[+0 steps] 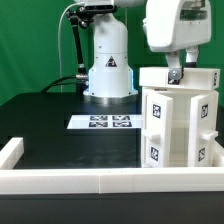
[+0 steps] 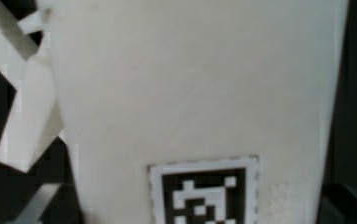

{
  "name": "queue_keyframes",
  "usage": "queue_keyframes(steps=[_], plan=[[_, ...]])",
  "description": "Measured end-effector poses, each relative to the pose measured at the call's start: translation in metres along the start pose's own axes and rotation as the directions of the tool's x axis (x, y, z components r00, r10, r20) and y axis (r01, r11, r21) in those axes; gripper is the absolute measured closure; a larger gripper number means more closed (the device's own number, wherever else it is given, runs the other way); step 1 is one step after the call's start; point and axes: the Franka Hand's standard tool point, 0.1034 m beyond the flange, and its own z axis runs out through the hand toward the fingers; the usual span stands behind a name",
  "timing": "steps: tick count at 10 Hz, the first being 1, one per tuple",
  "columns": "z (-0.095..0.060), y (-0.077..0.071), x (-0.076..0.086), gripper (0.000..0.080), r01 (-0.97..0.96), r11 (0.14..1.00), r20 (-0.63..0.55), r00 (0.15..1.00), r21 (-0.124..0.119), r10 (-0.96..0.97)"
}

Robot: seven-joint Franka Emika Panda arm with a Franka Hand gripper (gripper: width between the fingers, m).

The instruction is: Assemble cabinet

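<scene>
The white cabinet body (image 1: 178, 125) stands upright at the exterior view's right, with square marker tags on its faces. A flat white top panel (image 1: 185, 78) lies across its top. My gripper (image 1: 176, 72) comes down from above onto that panel, its dark fingers at the panel's edge. In the wrist view the white panel (image 2: 193, 90) fills nearly the whole picture, with a tag (image 2: 207, 192) low on it. It spans the place between my fingers, which are hidden. Thin white cabinet edges (image 2: 29, 90) show beside it.
The marker board (image 1: 105, 122) lies flat on the black table in front of the robot base (image 1: 108, 68). A long low white border wall (image 1: 90, 180) runs along the near edge, with a short side piece (image 1: 10, 152) at the exterior view's left.
</scene>
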Motion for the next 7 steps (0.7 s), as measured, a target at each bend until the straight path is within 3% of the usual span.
queue_keyframes(steps=[4, 7], plan=[[0.0003, 0.0006, -0.0007, 0.0236, -0.279, 0.960, 0.000, 0.960, 0.000, 0.279], [-0.0002, 0.0015, -0.0002, 0.0236, -0.615, 0.788, -0.029, 0.788, -0.007, 0.615]])
